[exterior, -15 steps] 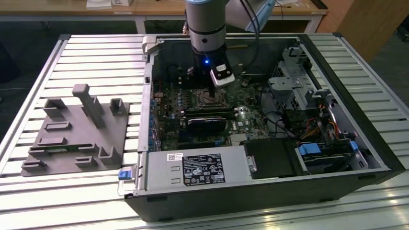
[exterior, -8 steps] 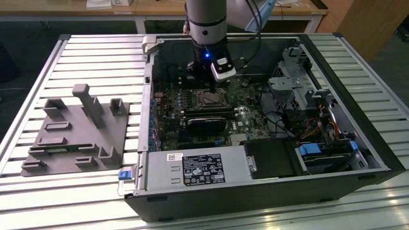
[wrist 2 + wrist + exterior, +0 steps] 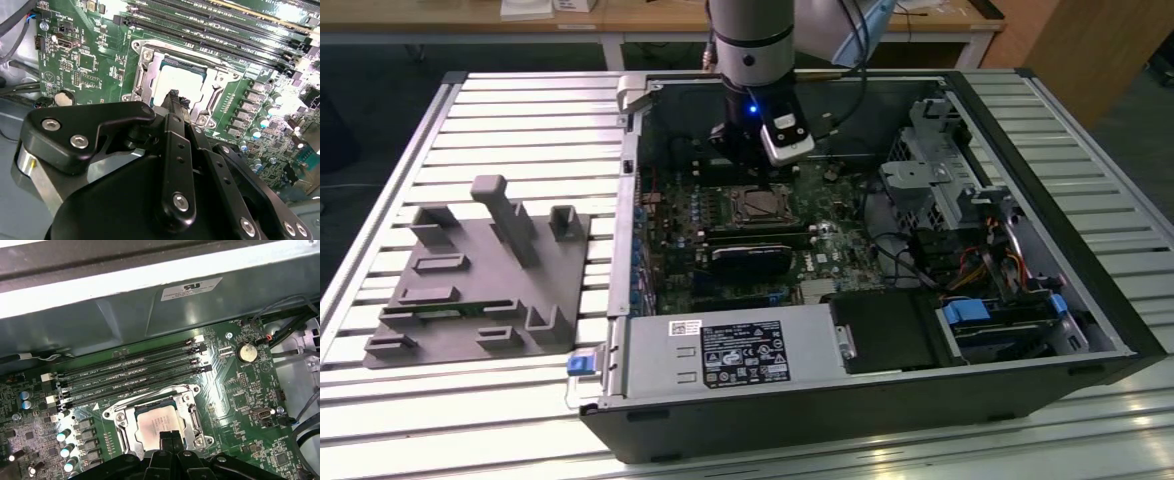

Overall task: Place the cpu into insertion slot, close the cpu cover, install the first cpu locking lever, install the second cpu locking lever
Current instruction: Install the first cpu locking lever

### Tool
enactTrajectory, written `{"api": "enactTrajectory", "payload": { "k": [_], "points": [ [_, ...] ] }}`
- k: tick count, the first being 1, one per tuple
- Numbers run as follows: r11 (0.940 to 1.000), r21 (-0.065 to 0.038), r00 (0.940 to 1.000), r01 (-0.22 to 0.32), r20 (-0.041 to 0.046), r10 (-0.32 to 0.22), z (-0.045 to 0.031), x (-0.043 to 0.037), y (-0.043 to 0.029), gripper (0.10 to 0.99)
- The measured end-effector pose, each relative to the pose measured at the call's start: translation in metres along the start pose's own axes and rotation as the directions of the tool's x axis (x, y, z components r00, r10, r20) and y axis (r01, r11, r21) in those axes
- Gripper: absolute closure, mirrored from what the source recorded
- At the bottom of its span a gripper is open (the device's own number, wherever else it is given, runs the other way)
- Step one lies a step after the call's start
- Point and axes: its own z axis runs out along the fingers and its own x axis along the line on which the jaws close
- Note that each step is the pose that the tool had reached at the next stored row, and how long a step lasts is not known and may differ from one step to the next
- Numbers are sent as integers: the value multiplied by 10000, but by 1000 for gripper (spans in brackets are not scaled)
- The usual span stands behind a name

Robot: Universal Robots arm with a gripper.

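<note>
Hovering just above the cpu (image 3: pixel 156 424) seated in the slot (image 3: pixel 159 422), gripper (image 3: pixel 171 440) fingers pressed together, holding nothing, cover (image 3: pixel 190 412) lying over it.

An open computer case (image 3: pixel 1014 390) lies on a slatted metal table (image 3: pixel 520 110). Inside, the green motherboard (image 3: pixel 240 405) carries four long black memory slots (image 3: pixel 130 371) in a row and a coin battery (image 3: pixel 245 352) near its corner. A black graphics card (image 3: pixel 750 262) sits mid-board. The labelled power supply (image 3: pixel 744 353) fills the near edge (a blue clip (image 3: pixel 582 364) is just beside it). On the exterior view's left stands a grey fixture block (image 3: pixel 480 285).
</note>
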Motion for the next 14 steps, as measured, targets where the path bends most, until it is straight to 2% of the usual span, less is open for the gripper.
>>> {"api": "enactTrajectory", "payload": {
  "k": [1,3,4,14],
  "points": [
    [10000,4,10000,1,-16,-1,0,-1,0,980],
    [10000,55,9998,-7,-178,8,0,-4,1,980],
    [10000,68,9998,-10,-220,12,0,-4,1,980],
    [10000,82,9996,-13,-280,16,1,-4,1,980]
  ]
}}
